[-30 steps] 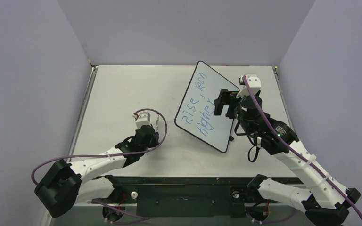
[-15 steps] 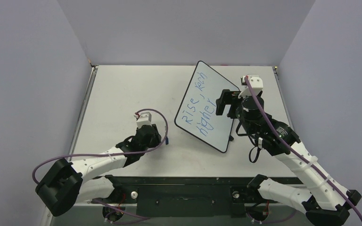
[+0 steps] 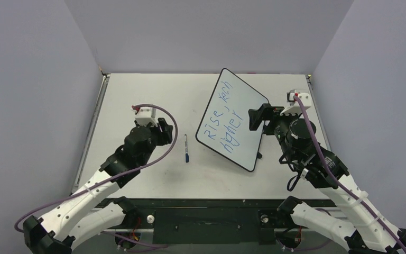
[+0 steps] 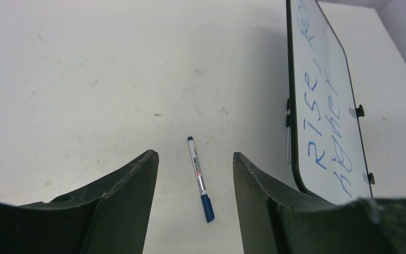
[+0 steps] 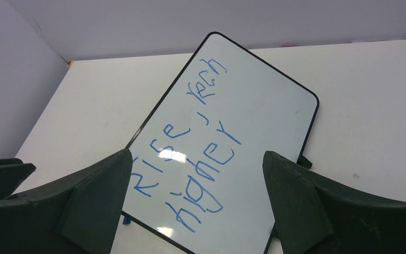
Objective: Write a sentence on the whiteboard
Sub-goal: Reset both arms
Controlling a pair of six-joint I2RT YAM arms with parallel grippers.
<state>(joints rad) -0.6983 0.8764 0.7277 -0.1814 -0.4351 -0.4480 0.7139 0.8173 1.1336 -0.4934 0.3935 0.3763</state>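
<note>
The left claw (image 4: 193, 155) is apart and empty, the marker (image 4: 200, 179) on the table (image 4: 84, 79) just ahead. The right claw (image 5: 196, 155) is wide apart too, the whiteboard (image 5: 264, 100) with its sentence (image 5: 190, 143) just ahead.

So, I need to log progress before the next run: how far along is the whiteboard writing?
Done: the sentence, two blue lines reading roughly "Rise, tech higher", is on the whiteboard. In hand: nothing; the marker lies on the table, clear of the open left tool, and the right tool is open by the board's edge. Left: probably only retracting the arms.
</note>
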